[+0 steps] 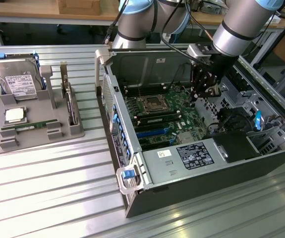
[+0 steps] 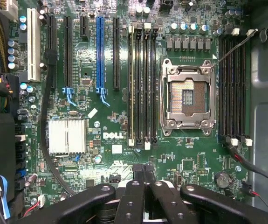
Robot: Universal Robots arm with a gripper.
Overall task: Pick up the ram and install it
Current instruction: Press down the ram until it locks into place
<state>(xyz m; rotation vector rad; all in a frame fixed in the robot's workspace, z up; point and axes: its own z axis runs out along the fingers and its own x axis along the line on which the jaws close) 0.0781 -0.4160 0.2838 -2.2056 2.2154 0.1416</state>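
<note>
The ram [image 1: 31, 126] is a thin green stick lying flat in the grey holder tray [image 1: 40, 136] on the exterior view's left, beside a square silver CPU [image 1: 14, 115]. My gripper [image 1: 202, 97] hangs inside the open computer case [image 1: 201, 178], above the green motherboard [image 1: 174, 116] and far from the ram. In the wrist view the gripper [image 2: 143, 169] has its two black fingers [image 2: 134, 191] pressed together with nothing between them. They hover near the black memory slots [image 2: 143, 84] and the open CPU socket [image 2: 188, 95].
A hard drive [image 1: 16, 79] stands at the back of the tray. A power supply [image 1: 194, 156] and cables [image 1: 231, 119] fill the near and right-hand parts of the case. A second bank of slots [image 2: 234, 88] lies past the socket. Ribbed metal table [image 1: 48, 193] surrounds everything.
</note>
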